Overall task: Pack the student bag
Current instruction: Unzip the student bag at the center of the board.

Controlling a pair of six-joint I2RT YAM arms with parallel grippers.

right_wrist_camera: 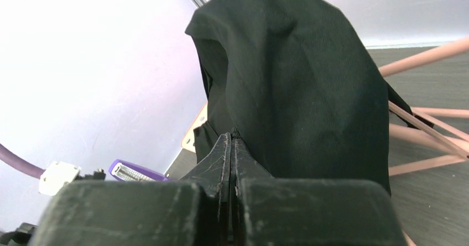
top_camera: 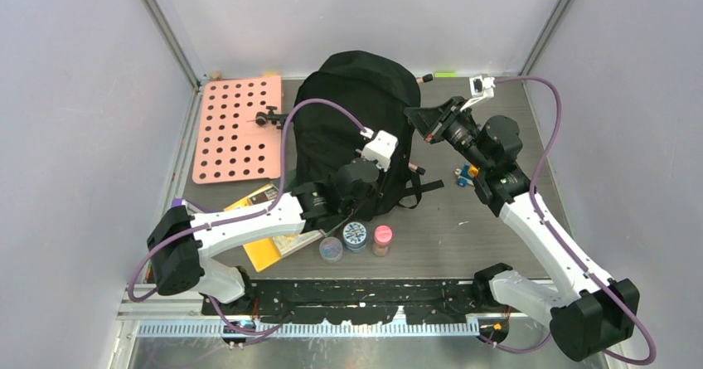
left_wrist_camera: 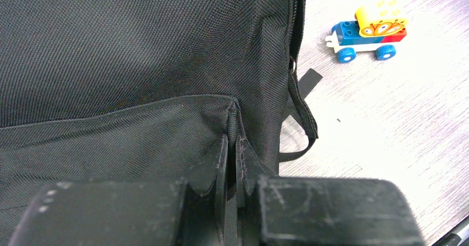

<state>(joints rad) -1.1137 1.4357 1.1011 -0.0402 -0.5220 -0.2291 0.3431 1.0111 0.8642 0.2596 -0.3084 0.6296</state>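
The student bag [top_camera: 356, 108] is a large black backpack standing in the middle of the table. My left gripper [top_camera: 346, 206] is at the bag's lower right side. In the left wrist view the gripper [left_wrist_camera: 233, 146] is shut on a fold of the bag's fabric [left_wrist_camera: 138, 63] at a seam. My right gripper [top_camera: 412, 118] is at the bag's upper right side. In the right wrist view the gripper [right_wrist_camera: 232, 141] is shut, with its tips pinching the bag's black cloth [right_wrist_camera: 298, 80]. I cannot see the bag's opening or lining.
A pink pegboard [top_camera: 236, 128] lies left of the bag. A yellow book [top_camera: 264, 235] and three small jars [top_camera: 356, 235] lie near the front. A toy car [top_camera: 467, 172] [left_wrist_camera: 368, 31] stands right of the bag. A green marker [top_camera: 445, 75] lies at the back.
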